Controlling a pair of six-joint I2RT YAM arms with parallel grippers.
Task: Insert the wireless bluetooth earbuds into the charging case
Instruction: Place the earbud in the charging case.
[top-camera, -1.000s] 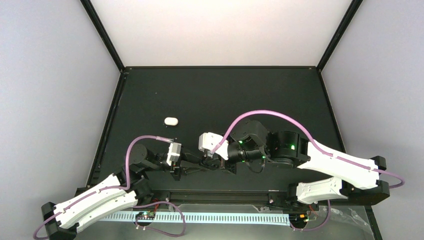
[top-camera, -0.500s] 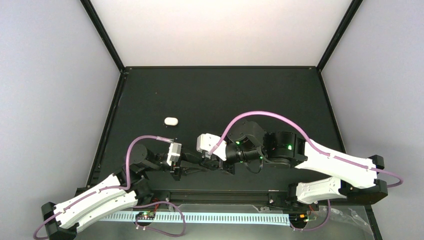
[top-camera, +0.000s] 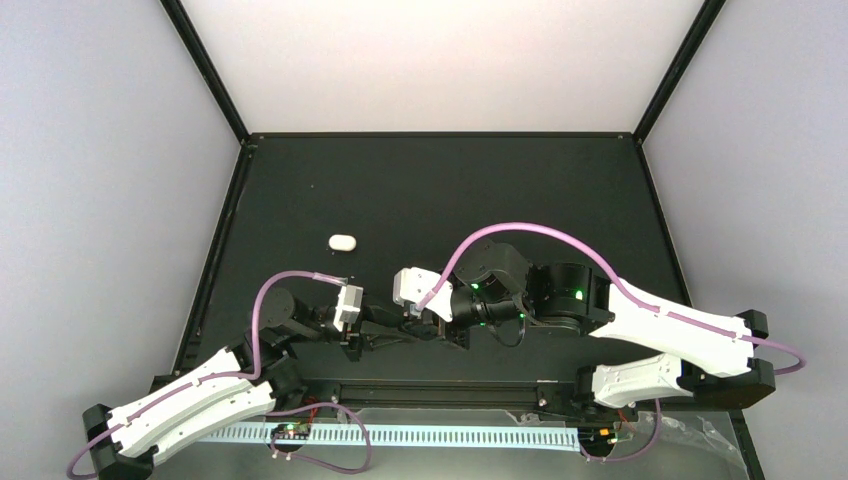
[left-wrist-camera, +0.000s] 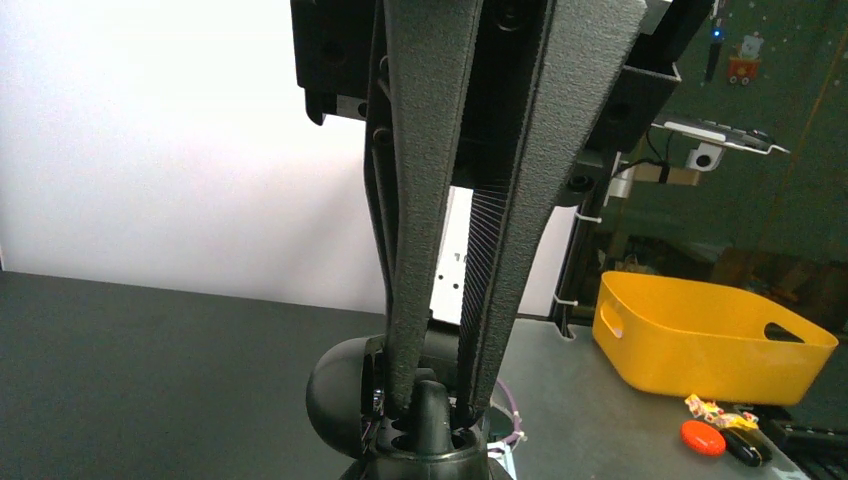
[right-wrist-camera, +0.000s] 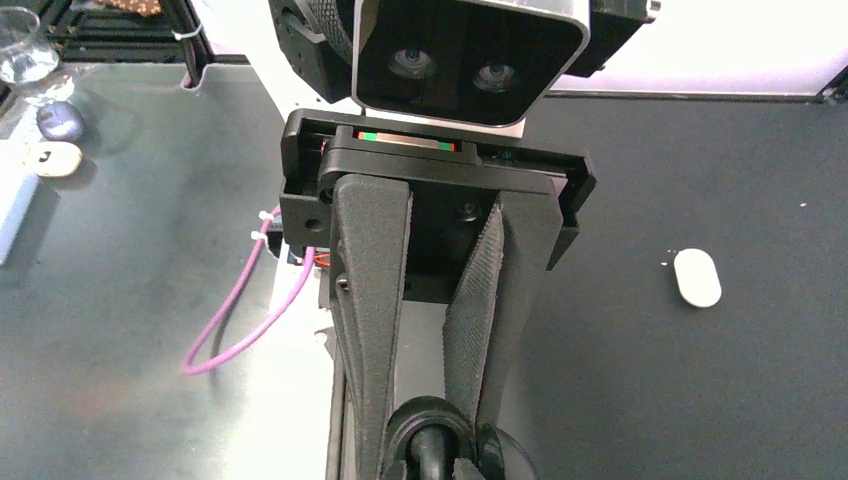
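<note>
Black charging case (left-wrist-camera: 345, 385) sits clamped in my closed left pincer (left-wrist-camera: 437, 402). Right pincer (right-wrist-camera: 432, 440), nearly closed, meets a black earbud (left-wrist-camera: 432, 425) at the socket; grip unclear. Releasing off-axis may tip the bud out. White case (top-camera: 342, 241) lies beyond.

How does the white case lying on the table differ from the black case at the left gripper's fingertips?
Colour: the white case is white, the black case is dark. State: the white case looks closed; the black case appears open. Pose: the white case lies free on the table; the black case is clamped by the left gripper. Both are rounded pebble shapes.
</note>
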